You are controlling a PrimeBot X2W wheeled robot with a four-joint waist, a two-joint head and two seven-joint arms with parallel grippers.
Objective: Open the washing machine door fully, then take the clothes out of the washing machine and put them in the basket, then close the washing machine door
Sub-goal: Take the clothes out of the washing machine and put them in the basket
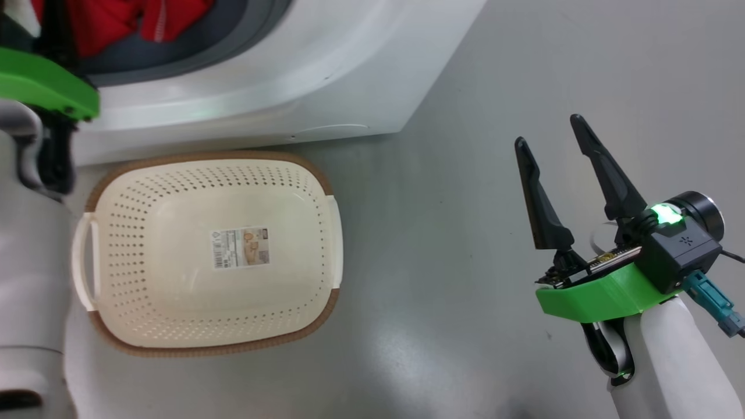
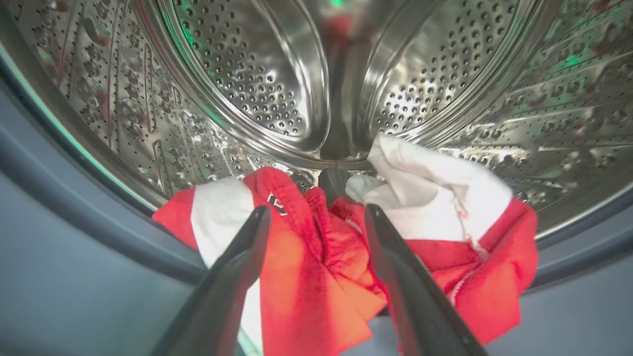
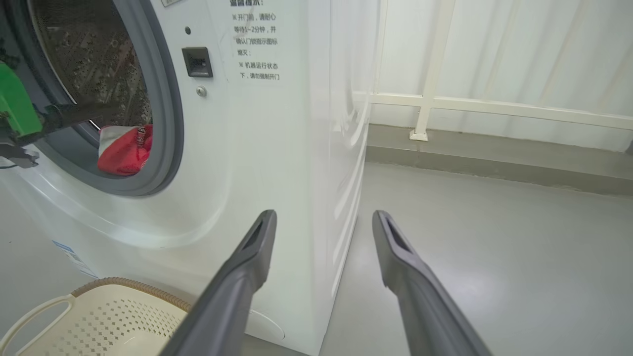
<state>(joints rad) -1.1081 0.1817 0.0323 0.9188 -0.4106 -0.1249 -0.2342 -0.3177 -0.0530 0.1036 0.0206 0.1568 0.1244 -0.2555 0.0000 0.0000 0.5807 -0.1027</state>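
Left gripper [image 2: 317,210] gapes over clothes [image 2: 306,282] in drum [image 2: 247,74] — basket [image 1: 116,250] holds label [image 1: 240,247].

The clothes [image 2: 306,277] lay inside the washing machine [image 1: 291,70].
The basket [image 1: 145,192] stood on the floor [image 1: 442,174] before it, my right gripper [image 1: 547,130] well to its right.

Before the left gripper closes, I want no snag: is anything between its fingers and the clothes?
Nothing visible. The left gripper is open right at the clothes, a red fold rising between its fingers.
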